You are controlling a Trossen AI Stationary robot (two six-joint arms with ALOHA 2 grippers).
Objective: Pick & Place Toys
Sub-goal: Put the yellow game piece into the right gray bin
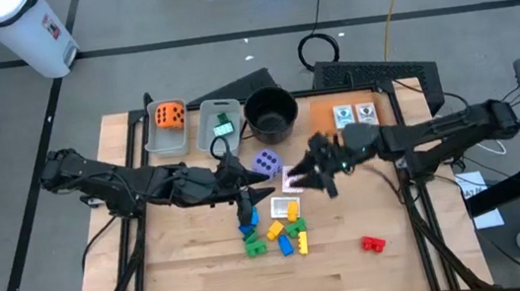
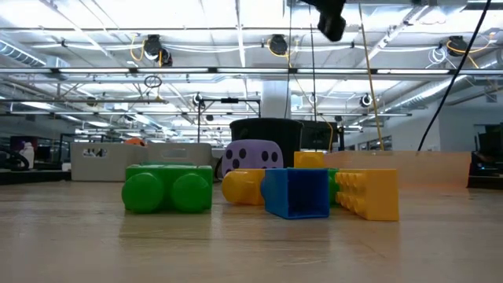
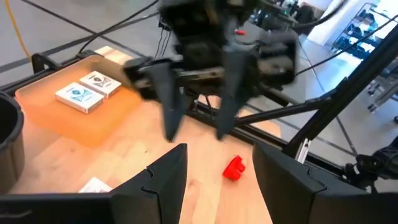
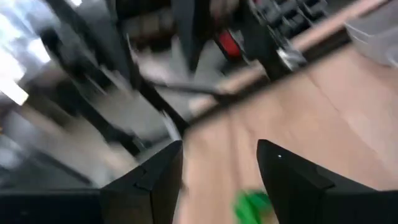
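Observation:
A cluster of green, blue and yellow blocks [image 1: 276, 231] lies mid-table; the low view shows the green block [image 2: 169, 189], a blue one [image 2: 295, 192] and a yellow one [image 2: 369, 192]. Apart at the near right lies a red block [image 1: 372, 243]. The purple die [image 1: 265, 162] and two cards [image 1: 289, 180] lie just beyond the cluster. My left gripper [image 1: 250, 188] and my right gripper [image 1: 309, 177] hover above the cards, facing each other. Both are open with nothing between the fingers, as the left wrist view [image 3: 217, 155] and the right wrist view [image 4: 217, 149] show.
At the far edge stand a grey bin [image 1: 167, 129] holding the orange die [image 1: 169, 115], a second grey bin [image 1: 221, 125] with a green piece, the round black pot [image 1: 271, 112] and an orange tray [image 1: 346, 115] with two cards. Bare wood lies along the near edge.

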